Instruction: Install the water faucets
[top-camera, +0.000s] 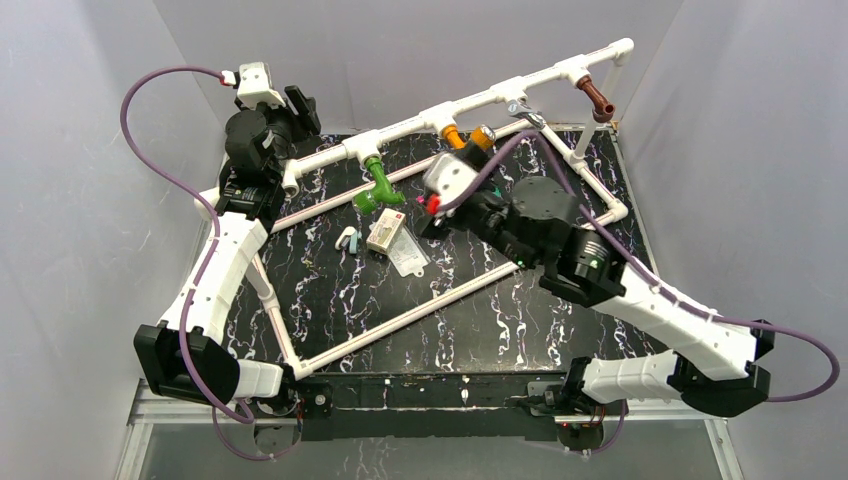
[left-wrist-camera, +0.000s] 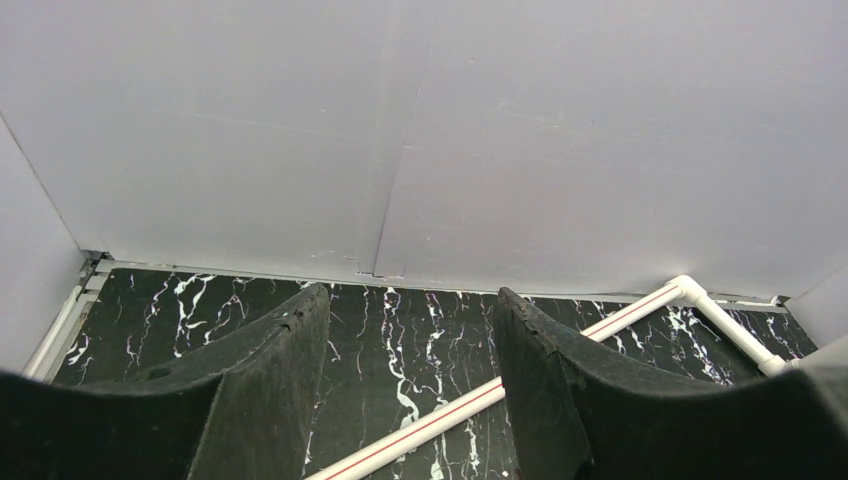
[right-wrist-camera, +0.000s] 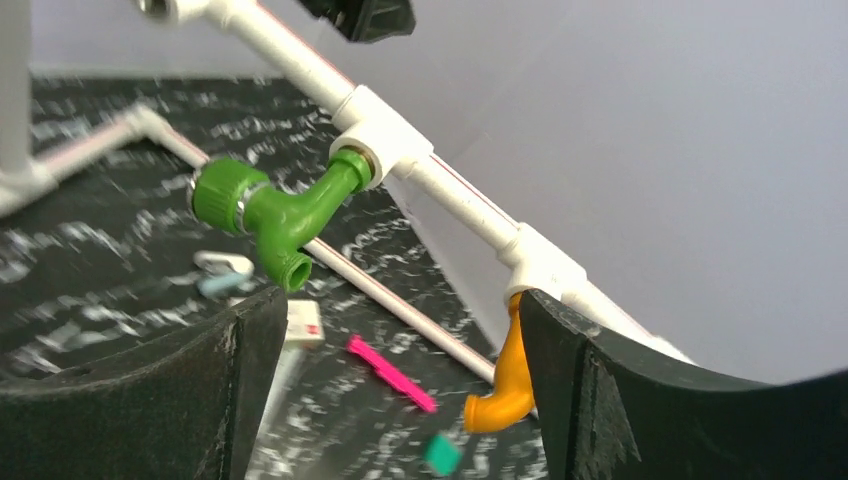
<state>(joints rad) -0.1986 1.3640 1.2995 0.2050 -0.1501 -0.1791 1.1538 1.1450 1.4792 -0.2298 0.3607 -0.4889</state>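
Observation:
A green faucet (top-camera: 378, 186) is screwed into a tee of the white pipe rail (top-camera: 500, 95); it also shows in the right wrist view (right-wrist-camera: 280, 205). An orange faucet (top-camera: 455, 133) hangs from the tee beside it, seen in the right wrist view (right-wrist-camera: 500, 385) just left of my right finger. A brown faucet (top-camera: 598, 98) sits on the far right tee. My right gripper (top-camera: 432, 212) is open and empty (right-wrist-camera: 397, 300), high over the mat in front of the green and orange faucets. My left gripper (top-camera: 300, 106) is open and empty (left-wrist-camera: 410, 295) at the back left, facing the wall.
A white pipe frame (top-camera: 400, 320) lies across the black marbled mat (top-camera: 500, 310). A small white box (top-camera: 385, 232), a clear bag (top-camera: 408, 255) and a small clip (top-camera: 347, 238) lie mid-mat. A pink strip (right-wrist-camera: 390, 372) and a green block (right-wrist-camera: 441, 453) lie below my right gripper.

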